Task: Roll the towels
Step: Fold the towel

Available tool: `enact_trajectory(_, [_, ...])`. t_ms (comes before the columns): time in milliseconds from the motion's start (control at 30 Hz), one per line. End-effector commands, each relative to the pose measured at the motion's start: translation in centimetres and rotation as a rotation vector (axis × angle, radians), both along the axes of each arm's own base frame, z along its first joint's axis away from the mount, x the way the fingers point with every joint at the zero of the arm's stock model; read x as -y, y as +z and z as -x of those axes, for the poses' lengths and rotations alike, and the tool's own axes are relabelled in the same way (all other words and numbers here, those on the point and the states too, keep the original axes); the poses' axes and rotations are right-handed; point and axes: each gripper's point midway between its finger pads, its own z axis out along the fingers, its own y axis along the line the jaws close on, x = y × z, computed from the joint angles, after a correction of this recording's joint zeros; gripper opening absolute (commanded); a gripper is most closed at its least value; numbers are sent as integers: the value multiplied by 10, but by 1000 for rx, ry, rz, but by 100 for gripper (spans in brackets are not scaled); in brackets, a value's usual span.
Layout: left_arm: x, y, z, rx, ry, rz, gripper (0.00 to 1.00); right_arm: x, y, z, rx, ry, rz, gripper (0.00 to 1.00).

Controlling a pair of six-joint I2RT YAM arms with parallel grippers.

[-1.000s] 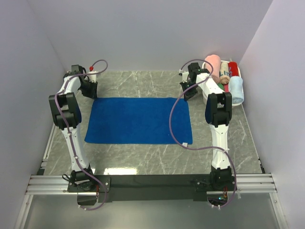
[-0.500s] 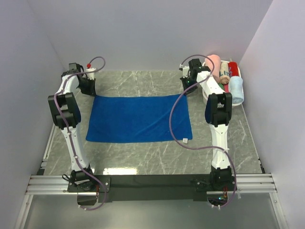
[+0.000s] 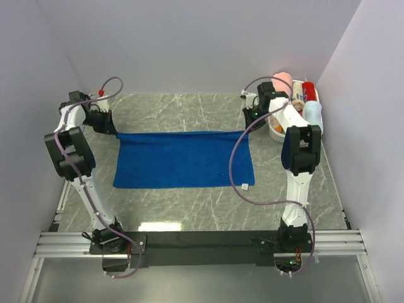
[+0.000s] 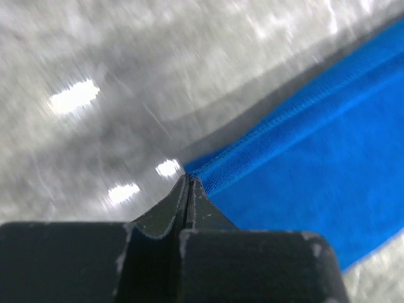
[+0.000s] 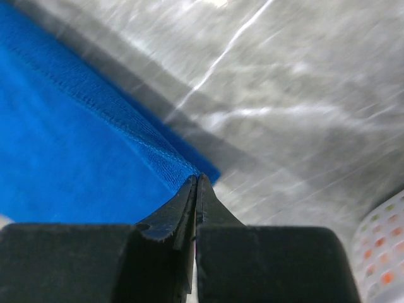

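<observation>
At the left, the left gripper [image 3: 108,126] is clamped shut on the far left corner of the royal blue towel [image 3: 183,161]. The towel's far edge stretches taut across to the right gripper [image 3: 251,125], which is pinched closed on the far right corner. The near part lies flat on the table [image 3: 189,205]. Right of that gripper, the pale blue towel [image 3: 313,115] sits rolled.

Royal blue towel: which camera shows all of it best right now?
The top external view: the whole royal blue towel shows, stretched between the left gripper and the right gripper at its far corners. Each wrist view shows only one pinched corner, close up and blurred.
</observation>
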Motion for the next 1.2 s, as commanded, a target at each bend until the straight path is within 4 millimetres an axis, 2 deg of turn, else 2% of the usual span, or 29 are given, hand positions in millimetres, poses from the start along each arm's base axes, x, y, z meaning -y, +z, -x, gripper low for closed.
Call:
enact_trajectory(0, [5,36,20,81,-79,17,0,-7,33,19,25,50,-70,0])
enact_trajectory(67, [6,33,36,58,-104,30,0,-9,29,35,-13,64,-84,0])
enact_trajectory(100, [6,36,42,60,-110,28,0,-10,33,41,-15,73,-97,0])
enact_trajectory(133, [8,31,53,32,-115,38,0,-10,28,50,-39,79,-97,0])
enact_trajectory(233, [9,32,68,31,-157,17,0,-8,31,63,-44,87,-98,0])
enact_trajectory(367, [12,23,99,-8,-203,14,0,-5,23,90,-91,105,-89,0])
enact_trajectory(400, [11,27,104,-1,-211,4,0,-3,26,94,-83,109,-84,0])
enact_trajectory(433, [11,21,115,-25,-211,13,0,0,19,104,-100,115,-70,0])
enact_trajectory(500, [8,20,124,-18,-223,-10,0,4,19,112,-94,120,-51,0])
enact_trajectory(533, [7,13,135,-44,-223,-13,0,6,17,115,-92,122,-43,0])
enact_trajectory(667, [3,2,151,-41,-241,-54,0,15,1,134,-122,129,-4,0])
enact_trajectory(767, [5,-2,158,-33,-251,-61,0,14,-1,140,-134,130,-10,0])
enact_trajectory(1000, [10,13,175,-23,-304,-77,0,12,11,156,-148,154,-32,0])
enact_trajectory(1167, [4,7,192,-78,-324,-91,0,18,-2,172,-175,176,-2,0])
